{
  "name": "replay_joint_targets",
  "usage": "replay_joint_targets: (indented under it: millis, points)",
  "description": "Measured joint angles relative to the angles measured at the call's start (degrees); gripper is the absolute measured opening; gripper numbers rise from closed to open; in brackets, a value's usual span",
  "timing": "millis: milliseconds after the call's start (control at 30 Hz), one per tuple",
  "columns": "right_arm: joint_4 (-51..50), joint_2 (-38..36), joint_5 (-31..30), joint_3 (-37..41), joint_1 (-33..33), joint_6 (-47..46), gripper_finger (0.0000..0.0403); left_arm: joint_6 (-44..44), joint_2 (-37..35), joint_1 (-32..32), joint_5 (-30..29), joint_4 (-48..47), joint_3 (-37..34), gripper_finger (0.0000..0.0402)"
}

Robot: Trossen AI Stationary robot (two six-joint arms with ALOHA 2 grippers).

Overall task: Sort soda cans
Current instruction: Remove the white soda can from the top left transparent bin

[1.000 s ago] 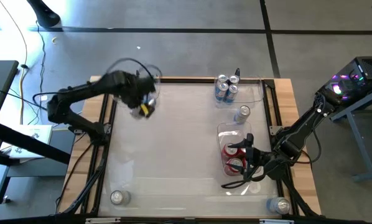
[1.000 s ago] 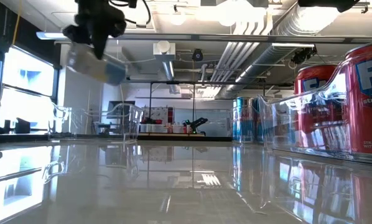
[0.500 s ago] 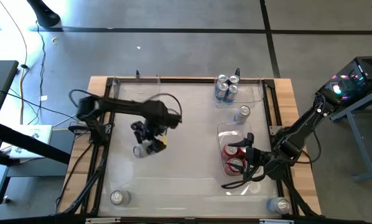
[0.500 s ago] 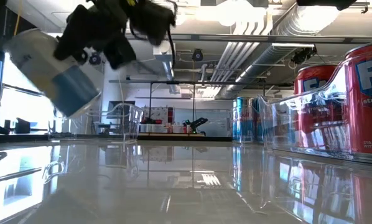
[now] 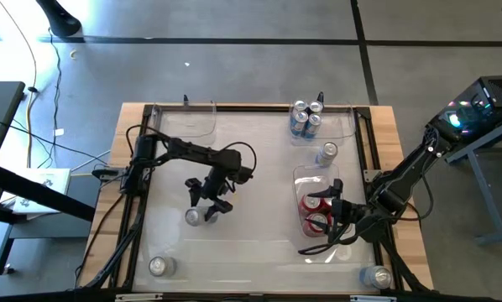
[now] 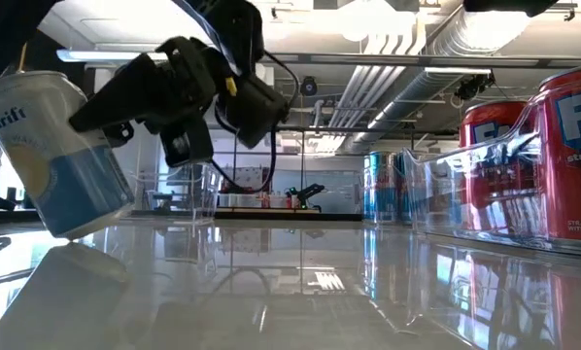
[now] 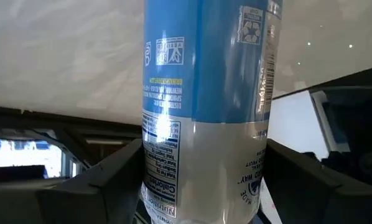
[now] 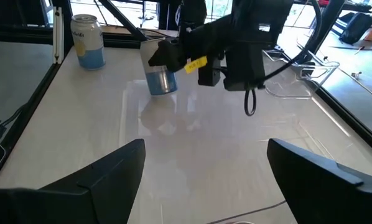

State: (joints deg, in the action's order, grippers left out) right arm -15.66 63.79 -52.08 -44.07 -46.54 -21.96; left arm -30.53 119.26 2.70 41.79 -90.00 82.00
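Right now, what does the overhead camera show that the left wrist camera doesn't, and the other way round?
Only the high view shows the whole table, the blue cans in the far bin, the red cans in the near bin, the loose cans at the corners, and the right gripper by the red cans. Only the left wrist view shows the label print on the held can. Both show the left gripper clamping that can.

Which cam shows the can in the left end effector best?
Low view: the blue-and-white can shows nearly whole, tilted, in the left end effector. Left wrist view crops it; high view shows only its top; right wrist view shows it small.
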Motion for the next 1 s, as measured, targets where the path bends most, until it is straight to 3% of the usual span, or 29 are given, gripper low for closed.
replay_joint_targets:
  millis: [600,1000]
  points:
    - [-0.46,0.0,0.0,0.0,0.0,-0.11,0.0333,1.01,-0.02,2.78,0.17,0.68,0.02,0.0329]
    - [-3.38,0.0,0.01,0.0,0.0,-3.7,0.0333,1.86,-0.02,5.71,-0.16,0.9,0.02,0.0333]
